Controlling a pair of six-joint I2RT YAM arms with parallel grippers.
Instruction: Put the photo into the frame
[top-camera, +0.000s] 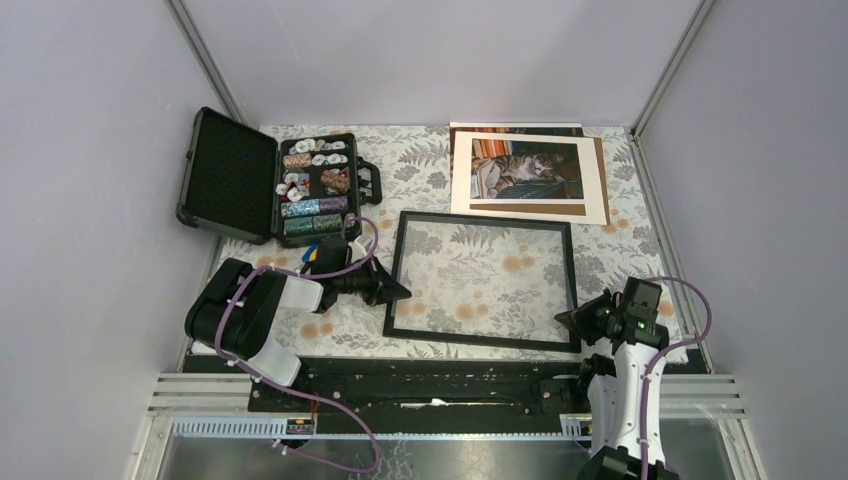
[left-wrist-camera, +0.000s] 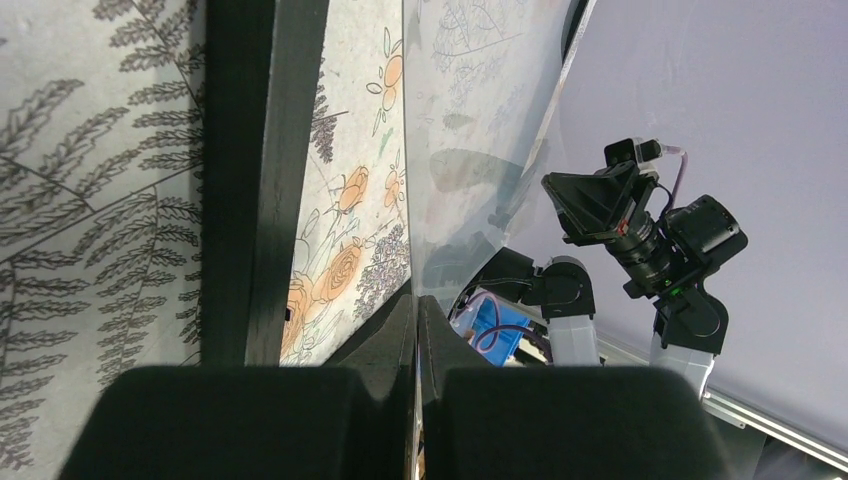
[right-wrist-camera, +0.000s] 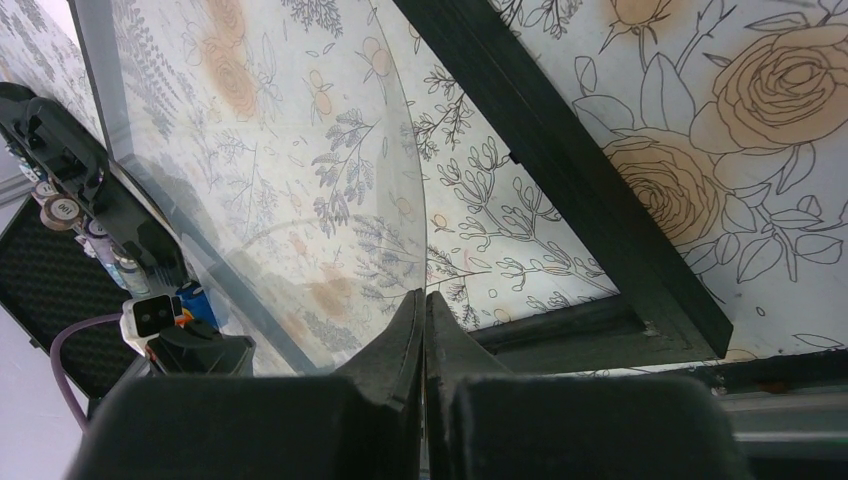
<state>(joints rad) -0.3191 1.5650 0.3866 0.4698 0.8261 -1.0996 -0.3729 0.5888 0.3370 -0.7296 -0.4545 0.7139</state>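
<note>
Closed fingers of the left gripper (left-wrist-camera: 414, 305) and the right gripper (right-wrist-camera: 422, 300) each pinch one edge of a clear pane (right-wrist-camera: 250, 150), which bows between them above the frame (top-camera: 480, 339).

Location: the photo (top-camera: 527, 167) lies face up at the far right, stacked with a cream mat (top-camera: 560, 215) and a brown board (top-camera: 527, 208), right next to the frame's back edge. The frame lies flat at centre, and the cloth (top-camera: 620, 250) shows through its opening.

Progress: early. Nothing is loaded. Pane, photo and backing appear to remain.

Materials:
- Pane: thin, glossy and flexible.
- Moulding: narrow, black and rectangular.
- Cloth: printed with leaves and orange roses.
- Case (top-camera: 235, 175): black and foam-lined. It stands open at far left and holds chips.
</note>
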